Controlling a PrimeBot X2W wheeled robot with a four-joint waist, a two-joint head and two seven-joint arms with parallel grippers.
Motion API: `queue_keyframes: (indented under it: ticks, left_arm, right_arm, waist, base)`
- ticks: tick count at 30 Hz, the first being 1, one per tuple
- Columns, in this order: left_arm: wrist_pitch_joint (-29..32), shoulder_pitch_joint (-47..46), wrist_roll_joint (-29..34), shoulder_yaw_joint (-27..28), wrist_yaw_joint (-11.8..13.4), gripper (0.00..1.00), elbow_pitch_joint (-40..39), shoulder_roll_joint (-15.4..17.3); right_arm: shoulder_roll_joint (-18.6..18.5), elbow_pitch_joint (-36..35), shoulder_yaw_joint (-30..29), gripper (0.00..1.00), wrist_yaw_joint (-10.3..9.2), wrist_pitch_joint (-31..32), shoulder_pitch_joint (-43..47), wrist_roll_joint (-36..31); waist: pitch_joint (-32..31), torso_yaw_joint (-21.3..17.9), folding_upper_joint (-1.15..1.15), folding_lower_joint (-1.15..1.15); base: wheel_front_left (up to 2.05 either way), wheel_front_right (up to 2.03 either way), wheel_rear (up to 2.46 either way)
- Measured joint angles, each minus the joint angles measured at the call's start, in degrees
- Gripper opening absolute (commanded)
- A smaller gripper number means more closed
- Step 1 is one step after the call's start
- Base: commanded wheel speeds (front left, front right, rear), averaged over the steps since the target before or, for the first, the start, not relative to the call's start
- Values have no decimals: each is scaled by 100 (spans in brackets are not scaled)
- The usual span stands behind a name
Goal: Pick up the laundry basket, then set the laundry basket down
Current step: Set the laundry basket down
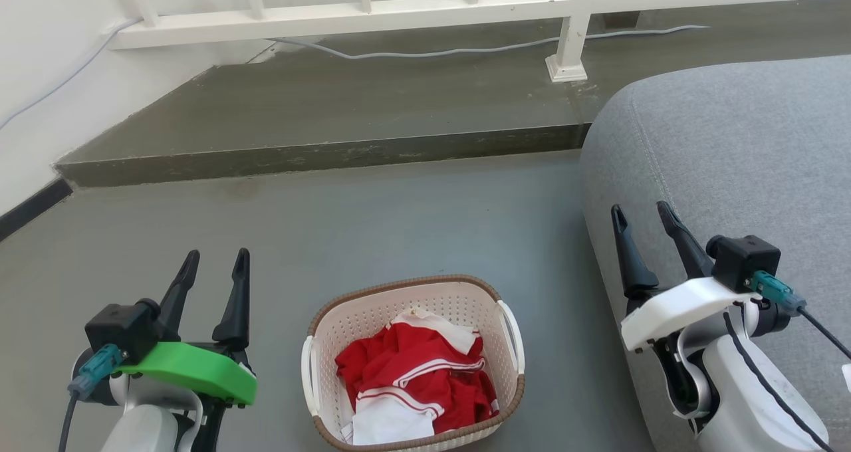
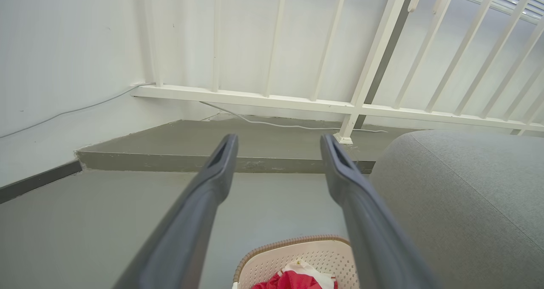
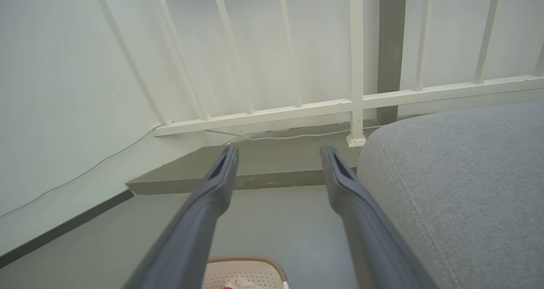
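Laundry basket (image 1: 412, 304) sits on the grey floor (image 1: 372, 219), upright, right in front of the robot and between its two arms. Neither arm touches it. It's cream plastic w/ small holes and a brown woven-look rim. There's a white handle on each side: left handle (image 1: 307, 372), right handle (image 1: 512, 336). Inside is a crumpled heap of red and white clothes (image 1: 412, 365), lying below rim level.

Left gripper (image 1: 217, 254) hangs to the basket's left, well apart from it. It has a green cover at the wrist, fingers point away from the robot, and the jaws are spread w/ nothing between them. The left wrist view shows bare floor through the gap and the basket's far rim low down.

Right gripper (image 1: 641, 208) is on the other side w/ a white wrist cover. Jaws are likewise spread and hold nothing. It sits over the edge of a grey sofa (image 1: 731, 159), but whether it touches the fabric I can't tell. A strip of floor separates sofa and basket.

Further back is a low concrete step (image 1: 319, 156). On top of it stands a white railing (image 1: 399, 10), w/ a pale cable (image 1: 465, 50) running along its foot. There's a white wall (image 1: 40, 73) on the left, w/ a dark skirting strip at its base.
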Motion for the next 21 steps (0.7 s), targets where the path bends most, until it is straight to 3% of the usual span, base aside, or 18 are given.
queue_keyframes:
  ticks: [21]
  left_arm:
    - [0, 195, 215, 210, -102, 100, -118, -147]
  right_arm:
    - [46, -60, -100, 100, 33, 0, 176, -244]
  waist:
    - [26, 10, 0, 0]
  base:
    - [0, 0, 0]
